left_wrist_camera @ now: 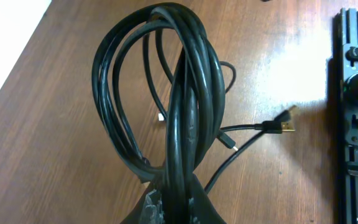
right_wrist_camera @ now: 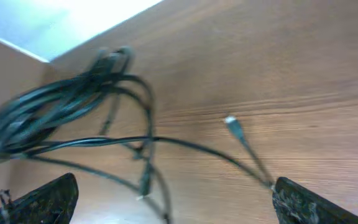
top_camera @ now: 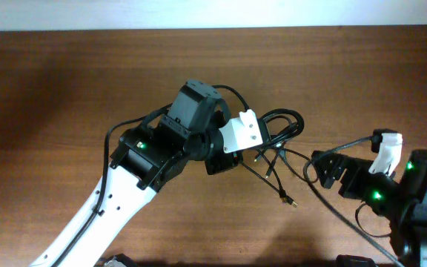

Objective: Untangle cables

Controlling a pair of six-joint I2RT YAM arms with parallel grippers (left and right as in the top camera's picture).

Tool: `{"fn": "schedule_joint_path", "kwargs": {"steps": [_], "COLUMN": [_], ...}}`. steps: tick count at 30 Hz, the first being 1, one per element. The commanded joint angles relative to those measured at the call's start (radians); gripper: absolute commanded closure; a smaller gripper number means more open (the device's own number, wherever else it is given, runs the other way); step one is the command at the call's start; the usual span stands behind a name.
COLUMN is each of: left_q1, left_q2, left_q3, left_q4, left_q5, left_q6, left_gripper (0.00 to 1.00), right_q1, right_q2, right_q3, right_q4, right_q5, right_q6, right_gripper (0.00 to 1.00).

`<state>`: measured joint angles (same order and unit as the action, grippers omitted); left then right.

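The cables are thin black cords gathered in a tall loop, and my left gripper is shut on the bundle at its base. In the overhead view the left gripper holds the loops near the table's middle. A gold-tipped plug hangs to the right, and it shows against the wood in the overhead view. My right gripper is open, with loose cord strands and a silver plug hanging ahead of it. It stands just right of the tangle.
The wooden table stretches wide to the left and back, ending at a pale wall edge. A black ridged rail fills the right side of the left wrist view. Thicker arm wires trail near the right arm.
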<state>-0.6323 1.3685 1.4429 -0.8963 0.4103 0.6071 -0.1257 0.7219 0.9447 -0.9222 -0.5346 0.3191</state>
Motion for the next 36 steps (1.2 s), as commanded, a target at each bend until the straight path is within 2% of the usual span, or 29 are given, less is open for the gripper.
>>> {"fn": "schedule_joint_path", "kwargs": {"steps": [1, 4, 7, 9, 14, 15, 18, 24, 25, 28, 29, 32, 34, 36], "left_q1": [-0.001, -0.052, -0.089, -0.11, -0.14, -0.14, -0.163, -0.215, -0.218, -0.218, -0.218, -0.218, -0.216, -0.216], "left_q2": [-0.017, 0.0, 0.015, 0.027, 0.043, 0.043, 0.043, 0.043, 0.043, 0.043, 0.043, 0.043, 0.043, 0.043], "left_q3": [0.002, 0.002, 0.002, 0.002, 0.002, 0.002, 0.002, 0.002, 0.002, 0.002, 0.002, 0.002, 0.002, 0.002], "left_q4": [0.04, 0.123, 0.161, 0.199, 0.223, 0.223, 0.225, 0.23, 0.23, 0.23, 0.23, 0.23, 0.23, 0.232], "left_q5": [0.108, 0.108, 0.068, 0.012, 0.005, 0.016, 0.045, 0.045, 0.045, 0.045, 0.045, 0.045, 0.012, -0.064], "left_q6": [-0.016, -0.017, -0.029, -0.088, -0.114, -0.114, -0.114, -0.113, -0.113, -0.113, -0.113, -0.113, -0.115, -0.172], "left_gripper": [1.0, 1.0, 1.0, 1.0, 1.0, 1.0, 1.0, 1.0, 1.0, 1.0, 1.0, 1.0, 1.0, 1.0], "right_q1": [-0.006, -0.006, -0.006, -0.006, -0.006, -0.006, -0.006, -0.006, -0.006, -0.006, -0.006, -0.006, -0.006, -0.006], "right_q2": [-0.008, -0.008, -0.008, -0.008, -0.008, -0.008, -0.008, -0.006, -0.006, -0.006, -0.006, -0.006, -0.006, -0.006], "right_q3": [0.003, 0.003, 0.003, 0.003, 0.003, 0.003, 0.003, 0.003, 0.003, 0.003, 0.003, 0.003, 0.003, 0.003], "right_q4": [0.045, 0.144, 0.153, 0.154, 0.209, 0.219, 0.222, 0.222, 0.222, 0.222, 0.222, 0.222, 0.216, 0.208], "right_q5": [-0.244, -0.45, -0.487, -0.49, -0.486, -0.476, -0.399, -0.324, -0.318, -0.317, -0.317, -0.317, -0.318, -0.318], "right_q6": [0.082, 0.083, 0.083, 0.083, 0.113, 0.113, 0.112, 0.113, 0.113, 0.112, 0.112, 0.111, 0.11, 0.108], "right_gripper": [0.07, 0.12, 0.12, 0.12, 0.16, 0.19, 0.52, 0.57, 0.65, 0.77, 0.85, 0.96, 0.96, 0.96]}}
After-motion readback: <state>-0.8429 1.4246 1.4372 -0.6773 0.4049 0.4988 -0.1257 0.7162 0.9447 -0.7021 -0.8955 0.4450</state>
